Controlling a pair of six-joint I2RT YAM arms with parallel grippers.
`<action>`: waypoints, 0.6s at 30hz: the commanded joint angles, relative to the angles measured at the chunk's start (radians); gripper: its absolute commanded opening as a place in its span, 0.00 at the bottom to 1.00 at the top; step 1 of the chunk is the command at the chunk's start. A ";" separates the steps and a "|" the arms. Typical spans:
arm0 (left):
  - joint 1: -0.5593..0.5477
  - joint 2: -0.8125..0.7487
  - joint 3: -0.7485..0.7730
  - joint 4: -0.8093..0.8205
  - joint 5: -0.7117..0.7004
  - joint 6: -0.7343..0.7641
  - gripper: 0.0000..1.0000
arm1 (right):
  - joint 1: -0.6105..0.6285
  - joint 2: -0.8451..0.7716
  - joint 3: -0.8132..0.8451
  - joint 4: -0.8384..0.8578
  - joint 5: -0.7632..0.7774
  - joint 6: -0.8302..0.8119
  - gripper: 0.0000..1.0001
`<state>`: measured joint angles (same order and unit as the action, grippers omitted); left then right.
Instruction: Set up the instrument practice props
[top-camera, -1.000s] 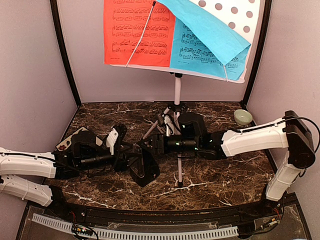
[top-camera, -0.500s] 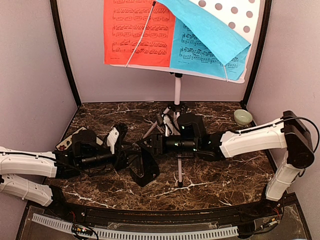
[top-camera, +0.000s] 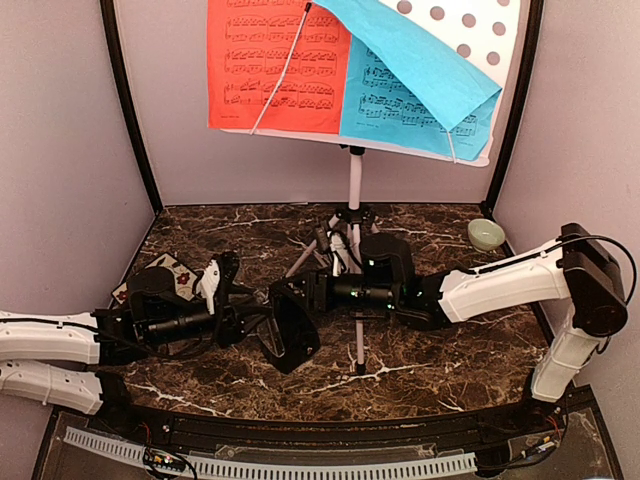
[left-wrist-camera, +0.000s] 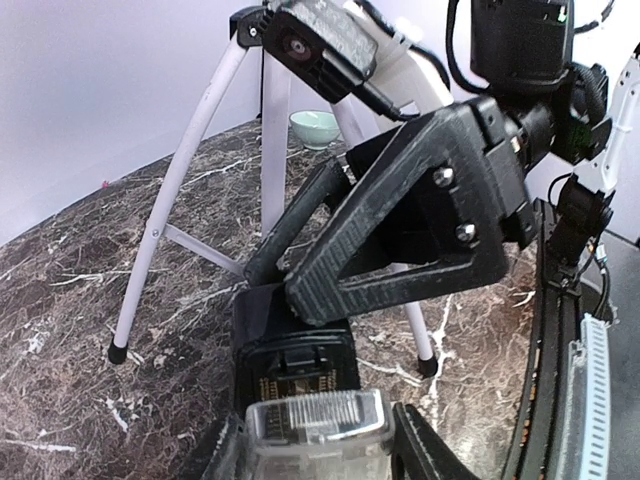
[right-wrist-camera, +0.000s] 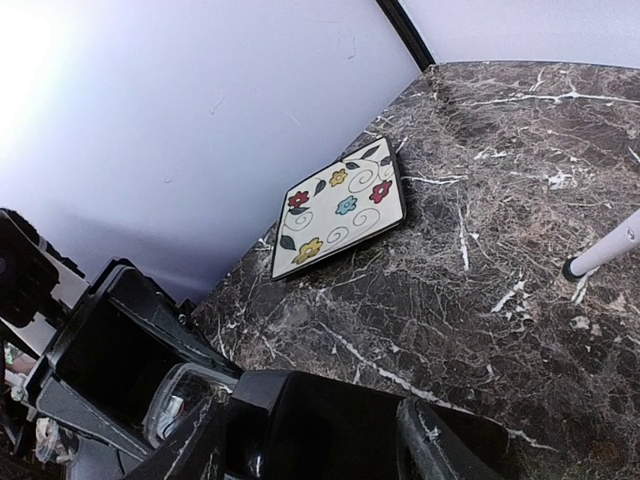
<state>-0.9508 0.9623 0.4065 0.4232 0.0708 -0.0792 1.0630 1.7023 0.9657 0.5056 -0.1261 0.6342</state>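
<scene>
Right gripper clamps the metronome; green bowl apart.

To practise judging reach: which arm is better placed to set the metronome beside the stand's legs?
Probably the right: the right pincer meets the metronome close beside the stand legs, while the left pincer reaches in from farther off.

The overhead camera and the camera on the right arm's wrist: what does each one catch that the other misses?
Only the top external view shows the red sheet and blue sheet on the music stand, the green bowl and both arms. Only the right wrist view shows the floral tile whole, uncovered. Both show the marble table, one white stand leg and the black metronome between the grippers.
</scene>
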 joint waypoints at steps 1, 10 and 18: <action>0.003 -0.116 0.030 -0.070 0.007 -0.061 0.17 | -0.016 0.072 -0.063 -0.266 0.119 -0.062 0.58; 0.220 -0.092 0.314 -0.624 -0.079 -0.180 0.12 | 0.006 0.077 -0.027 -0.259 0.086 -0.122 0.60; 0.370 0.189 0.479 -0.889 0.008 -0.230 0.14 | 0.009 0.062 -0.017 -0.255 0.062 -0.154 0.62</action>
<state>-0.6437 1.0798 0.8604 -0.2760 0.0078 -0.2775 1.0698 1.7084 0.9840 0.4999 -0.1040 0.5426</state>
